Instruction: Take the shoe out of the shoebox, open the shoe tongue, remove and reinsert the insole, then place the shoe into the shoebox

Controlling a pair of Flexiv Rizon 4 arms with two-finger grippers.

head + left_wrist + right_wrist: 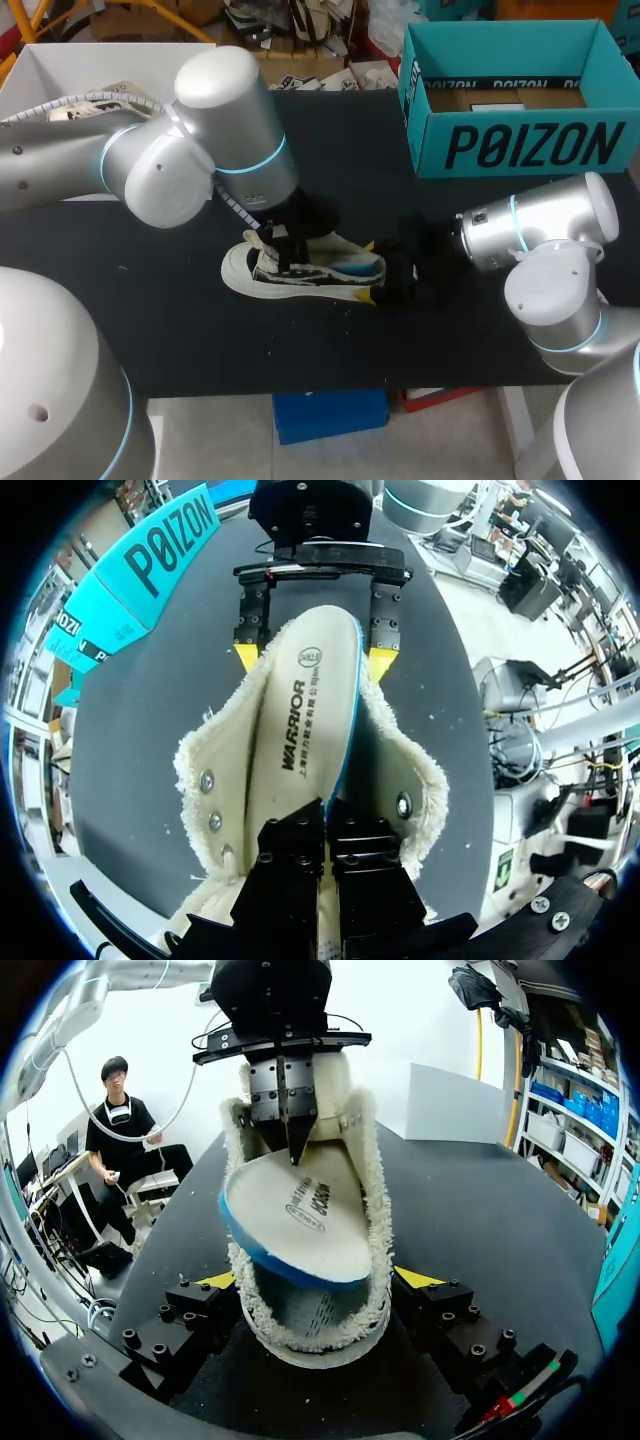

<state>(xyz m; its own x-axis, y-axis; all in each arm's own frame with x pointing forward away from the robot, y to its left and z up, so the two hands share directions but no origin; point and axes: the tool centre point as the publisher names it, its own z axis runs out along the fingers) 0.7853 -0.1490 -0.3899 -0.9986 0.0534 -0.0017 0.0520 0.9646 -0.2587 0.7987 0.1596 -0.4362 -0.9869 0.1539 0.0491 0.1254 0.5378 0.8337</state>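
Lying on black table (150,320): cream fleece-edged shoe (300,272), heel clamped by right gripper (318,1280); left gripper (325,815) pinched on white, blue-edged insole (300,710).

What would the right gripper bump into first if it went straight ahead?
The shoe. Its heel already sits between the fingers of the right gripper, so going on would probably just push the shoe further toward the left gripper, which pinches the insole.
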